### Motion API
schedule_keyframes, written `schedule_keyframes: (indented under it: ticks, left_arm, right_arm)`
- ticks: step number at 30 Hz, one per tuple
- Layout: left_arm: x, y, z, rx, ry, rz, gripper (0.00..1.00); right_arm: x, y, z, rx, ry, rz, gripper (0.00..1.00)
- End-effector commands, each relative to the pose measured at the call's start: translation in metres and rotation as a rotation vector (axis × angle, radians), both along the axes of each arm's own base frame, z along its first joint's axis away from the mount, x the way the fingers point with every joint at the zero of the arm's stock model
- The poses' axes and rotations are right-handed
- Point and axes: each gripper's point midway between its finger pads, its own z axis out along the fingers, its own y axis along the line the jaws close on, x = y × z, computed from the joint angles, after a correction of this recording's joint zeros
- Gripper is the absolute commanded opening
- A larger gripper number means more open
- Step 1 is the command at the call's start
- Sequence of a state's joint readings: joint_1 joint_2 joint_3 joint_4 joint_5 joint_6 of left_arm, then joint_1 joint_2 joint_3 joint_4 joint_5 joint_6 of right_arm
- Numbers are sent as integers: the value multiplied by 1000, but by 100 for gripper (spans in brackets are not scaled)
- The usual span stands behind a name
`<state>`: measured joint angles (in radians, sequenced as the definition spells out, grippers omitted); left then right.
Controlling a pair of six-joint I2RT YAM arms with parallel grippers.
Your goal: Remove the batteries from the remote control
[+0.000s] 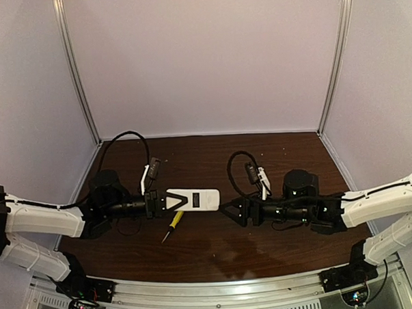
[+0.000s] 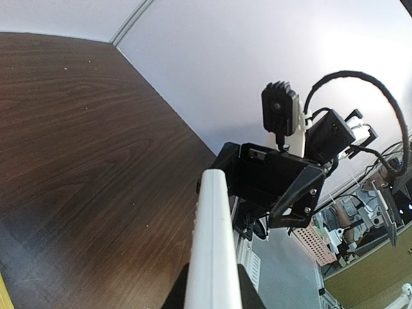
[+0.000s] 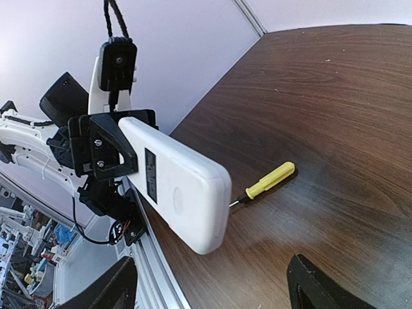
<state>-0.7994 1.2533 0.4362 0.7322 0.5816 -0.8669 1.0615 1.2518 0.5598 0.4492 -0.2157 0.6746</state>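
left gripper pinches the remote by its 9 o'clock end, above the table; right gripper spread, near its 3 o'clock end; screwdriver at 7 o'clock

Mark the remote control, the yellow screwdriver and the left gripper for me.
remote control (image 1: 194, 199): top external view, middle of its white body.
screwdriver (image 3: 271, 179): right wrist view, middle of the yellow handle.
left gripper (image 1: 157, 202): top external view, midway between its fingers at the remote's end.

Robotics lab, white-walled booth, background equipment clutter
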Motion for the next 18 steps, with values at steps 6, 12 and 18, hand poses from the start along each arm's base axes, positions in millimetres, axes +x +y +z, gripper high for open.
schedule_keyframes:
  ticks: [6, 12, 18]
  left_arm:
    - [-2, 2, -2, -39, 75, -28, 0]
    - [-2, -1, -7, -38, 93, -44, 0]
    - [0, 0, -7, -29, 90, -34, 0]
  right_arm:
    - [4, 31, 17, 33, -37, 38, 78]
    - [8, 37, 10, 28, -5, 32, 75]
    - [11, 42, 2, 7, 16, 22, 70]
